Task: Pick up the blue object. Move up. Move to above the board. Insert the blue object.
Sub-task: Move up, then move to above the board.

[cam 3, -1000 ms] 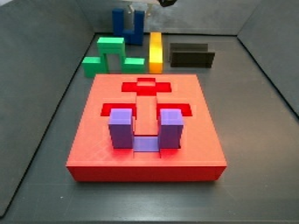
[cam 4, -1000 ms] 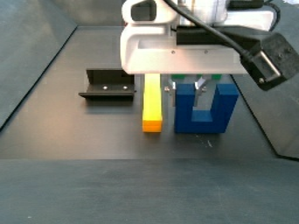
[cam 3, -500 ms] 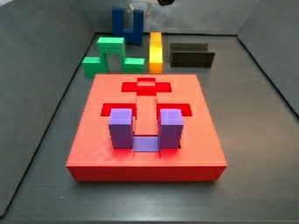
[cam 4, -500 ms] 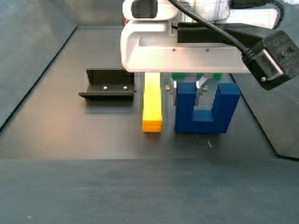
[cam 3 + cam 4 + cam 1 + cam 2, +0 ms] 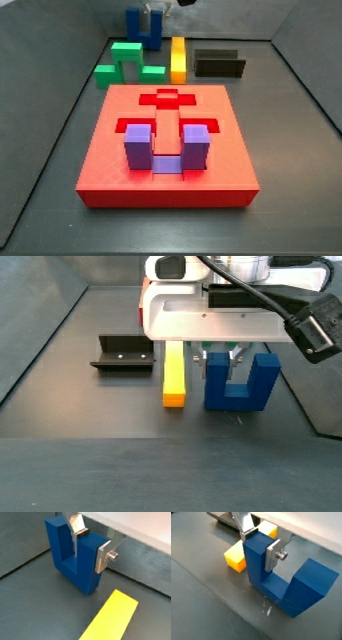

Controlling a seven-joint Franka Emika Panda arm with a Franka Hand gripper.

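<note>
At the far end of the table [image 5: 287, 130], behind the board [image 5: 167, 150] and beside the green blocks [image 5: 123, 60] and yellow bar [image 5: 174, 373], stands the blue object [image 5: 242, 384] — prongs up. The end effector [image 5: 92, 543] pinches one prong between its silver fingers [image 5: 274, 555] — the other prong stands free.

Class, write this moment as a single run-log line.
phase: grasping | gripper: fingers straddle one prong of blue object | blue object: upright on floor beside yellow bar | board: purple block seated

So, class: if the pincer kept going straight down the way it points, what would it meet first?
Probably the blue object: the pincer already straddles one of its prongs.
</note>
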